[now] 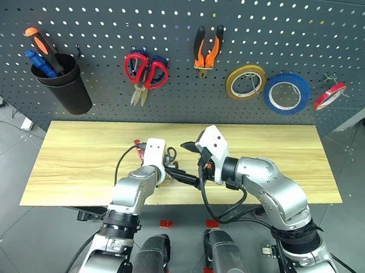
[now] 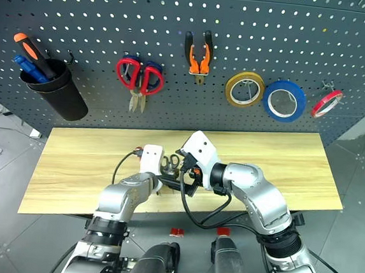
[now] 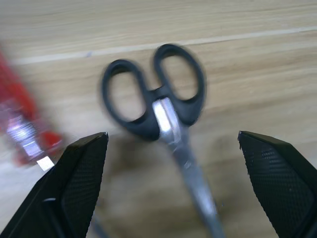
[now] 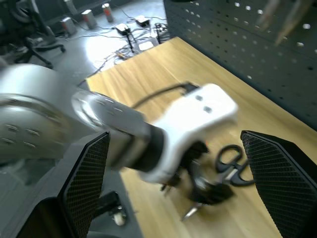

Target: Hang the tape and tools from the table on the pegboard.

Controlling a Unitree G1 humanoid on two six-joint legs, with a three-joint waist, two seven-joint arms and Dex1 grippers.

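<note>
The blue tape roll (image 1: pixel 286 93) and the orange-and-black pliers (image 1: pixel 207 48) already hang on the pegboard (image 1: pixel 180 21). Still on the table (image 1: pixel 84 160), near its middle, lie the black-handled scissors (image 3: pixel 158 106) and, just beside them, the red-handled screwdriver (image 3: pixel 22 126). The left gripper (image 3: pixel 173 183) stands spread around the scissors, not gripping; the right gripper (image 4: pixel 173 183) is spread and empty, so two tools remain

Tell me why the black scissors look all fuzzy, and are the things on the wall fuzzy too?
In the left wrist view the black scissors and the red-handled screwdriver are smeared, as in motion blur, with a soft shadow on the table. In the right wrist view the left arm is streaked too. In the left eye view the pegboard and blue tape look crisp, but the pegboard's top edge bows.
</note>
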